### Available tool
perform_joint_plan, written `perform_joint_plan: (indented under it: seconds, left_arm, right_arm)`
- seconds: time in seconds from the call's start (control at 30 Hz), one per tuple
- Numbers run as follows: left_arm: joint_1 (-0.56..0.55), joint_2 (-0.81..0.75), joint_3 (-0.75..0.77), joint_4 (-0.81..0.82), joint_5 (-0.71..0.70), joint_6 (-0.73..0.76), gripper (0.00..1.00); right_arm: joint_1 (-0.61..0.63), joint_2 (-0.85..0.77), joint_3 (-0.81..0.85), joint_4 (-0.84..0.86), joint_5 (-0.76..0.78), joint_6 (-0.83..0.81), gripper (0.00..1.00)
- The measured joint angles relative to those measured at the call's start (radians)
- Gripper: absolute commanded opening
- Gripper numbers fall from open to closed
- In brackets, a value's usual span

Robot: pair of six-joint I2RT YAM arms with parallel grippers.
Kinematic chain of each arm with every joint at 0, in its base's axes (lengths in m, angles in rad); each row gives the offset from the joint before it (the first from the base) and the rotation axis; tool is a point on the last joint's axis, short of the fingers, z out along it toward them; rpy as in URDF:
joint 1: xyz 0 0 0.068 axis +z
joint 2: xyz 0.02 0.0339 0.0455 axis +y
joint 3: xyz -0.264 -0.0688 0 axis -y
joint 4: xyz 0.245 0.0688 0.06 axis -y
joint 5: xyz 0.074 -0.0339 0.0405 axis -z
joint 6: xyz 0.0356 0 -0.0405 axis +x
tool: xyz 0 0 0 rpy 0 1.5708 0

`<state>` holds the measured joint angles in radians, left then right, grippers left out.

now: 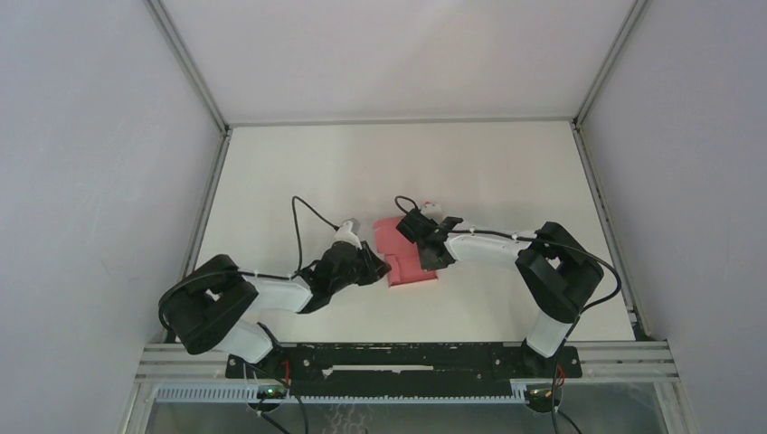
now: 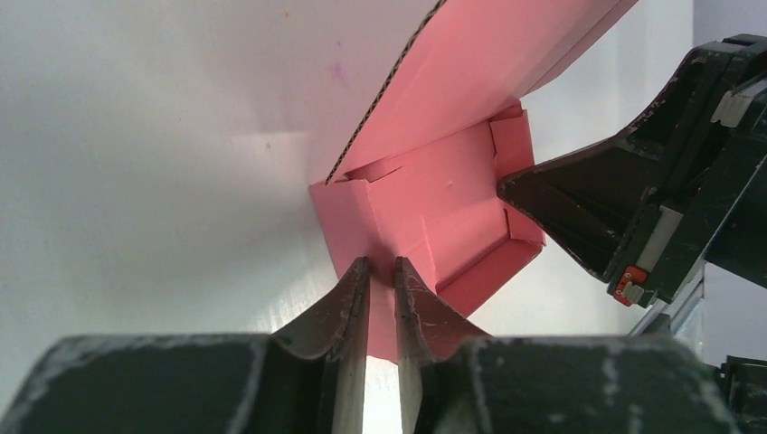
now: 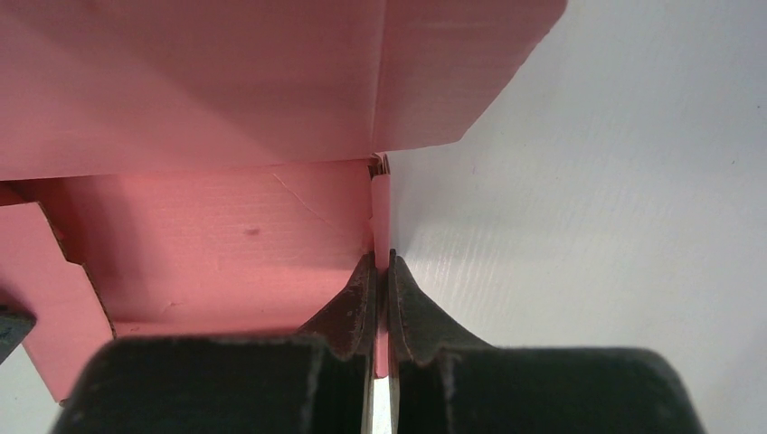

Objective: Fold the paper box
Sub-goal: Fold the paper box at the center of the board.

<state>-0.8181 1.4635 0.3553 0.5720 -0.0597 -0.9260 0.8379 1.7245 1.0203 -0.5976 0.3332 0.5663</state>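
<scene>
The pink paper box (image 1: 409, 260) lies mid-table, partly folded, with side walls raised and a large flap standing up. My left gripper (image 1: 378, 268) is at its left edge, slightly open in front of a raised side wall; in the left wrist view the pink wall (image 2: 425, 208) shows behind the slightly parted fingers (image 2: 381, 264). My right gripper (image 1: 418, 237) is at the box's far right side, shut on a thin upright wall edge (image 3: 381, 217), seen between its fingertips (image 3: 381, 259). The right gripper also shows in the left wrist view (image 2: 579, 212). The box's inner panel fills the left middle of the right wrist view (image 3: 217, 235).
The white table (image 1: 488, 172) is bordered by grey walls and metal frame rails (image 1: 203, 208). A small red part shows on the right gripper's body (image 2: 630, 274).
</scene>
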Motion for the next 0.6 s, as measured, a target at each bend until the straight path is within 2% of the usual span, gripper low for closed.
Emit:
perform_joint_plan:
  seconds: [0.6]
  left_arm:
    - [-0.019, 0.019, 0.121, -0.198, -0.024, 0.071, 0.25]
  right_arm:
    - [-0.001, 0.002, 0.0, -0.001, 0.008, -0.001, 0.0]
